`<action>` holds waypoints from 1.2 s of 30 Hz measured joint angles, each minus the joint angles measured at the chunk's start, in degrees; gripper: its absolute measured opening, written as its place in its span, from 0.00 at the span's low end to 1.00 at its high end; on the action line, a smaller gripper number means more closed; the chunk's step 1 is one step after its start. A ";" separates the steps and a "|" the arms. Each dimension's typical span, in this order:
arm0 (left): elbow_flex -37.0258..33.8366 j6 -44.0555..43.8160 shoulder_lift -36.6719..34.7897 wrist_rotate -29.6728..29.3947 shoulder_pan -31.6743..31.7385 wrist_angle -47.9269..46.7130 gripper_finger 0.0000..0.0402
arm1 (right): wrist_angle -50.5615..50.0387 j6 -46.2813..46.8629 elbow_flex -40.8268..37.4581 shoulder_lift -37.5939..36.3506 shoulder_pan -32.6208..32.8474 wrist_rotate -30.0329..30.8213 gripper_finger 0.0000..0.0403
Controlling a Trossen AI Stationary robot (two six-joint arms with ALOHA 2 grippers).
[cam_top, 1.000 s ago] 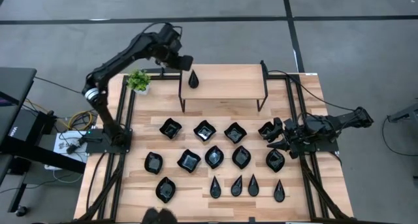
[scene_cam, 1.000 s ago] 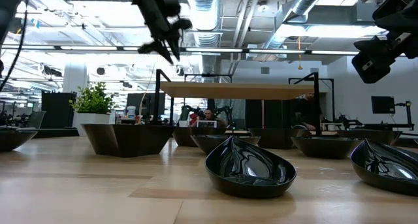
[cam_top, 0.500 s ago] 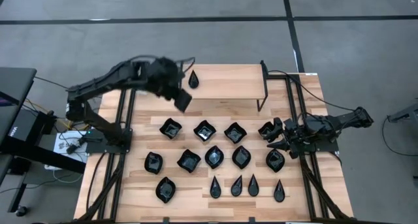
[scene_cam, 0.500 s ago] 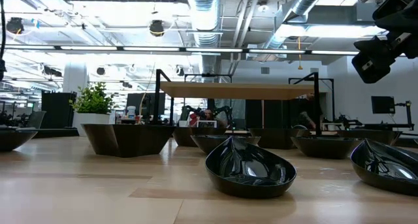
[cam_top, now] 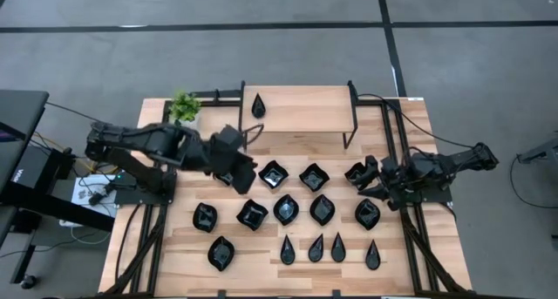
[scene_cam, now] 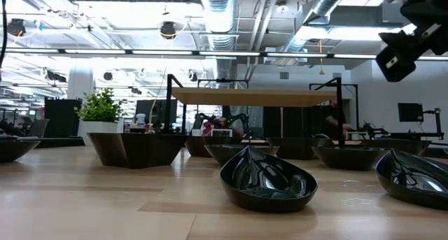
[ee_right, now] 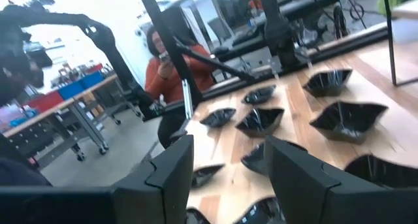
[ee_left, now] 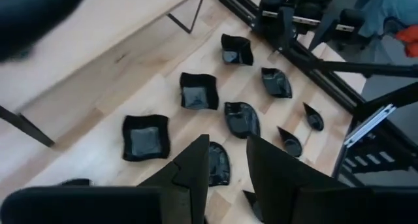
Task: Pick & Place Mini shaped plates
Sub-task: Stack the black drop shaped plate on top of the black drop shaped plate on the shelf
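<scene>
Several mini shaped plates, glossy black, lie in three rows on the wooden table (cam_top: 174, 247): wavy squares (cam_top: 273, 173), leaf ovals (cam_top: 286, 209) and narrow teardrops (cam_top: 316, 248). One teardrop plate (cam_top: 258, 105) rests flat on the raised wooden shelf (cam_top: 301, 109). My left gripper (cam_top: 242, 175) hangs open above the left end of the far row, covering the plate there. In its wrist view nothing lies between its fingers (ee_left: 228, 165), and the plates (ee_left: 145, 137) show well below it. My right gripper (cam_top: 366, 181) waits open at the table's right edge, beside a square plate (cam_top: 356, 172).
A small green potted plant (cam_top: 184, 107) stands at the far left corner, beside the shelf's black legs (cam_top: 242, 129). Black frame rails run along both side edges of the table (cam_top: 161, 212). A person in an orange top (ee_right: 171, 77) sits beyond the table.
My left gripper has swung from above the shelf's far left corner toward the table's near edge and now hangs over the left end of the far plate row, its wrist turned. It has gone out of the low view. The teardrop plate stays on the shelf.
</scene>
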 joint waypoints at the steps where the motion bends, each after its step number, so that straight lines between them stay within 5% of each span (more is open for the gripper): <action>1: -0.54 -0.87 0.40 -0.88 -1.19 0.73 0.26 | 0.79 0.01 0.00 -0.01 0.00 0.00 0.45; 22: -53.82 -10.12 -15.24 -13.76 -15.62 55.56 0.26 | 2.83 10.19 0.02 0.03 0.11 0.00 0.45; 28: -63.12 -10.38 -21.11 -15.45 -19.08 59.34 0.26 | 4.70 10.60 0.02 1.38 0.92 0.00 0.44; 36: -69.68 -11.69 -29.62 -15.51 -21.63 59.67 0.26 | 21.31 11.43 0.04 10.20 5.51 0.04 0.36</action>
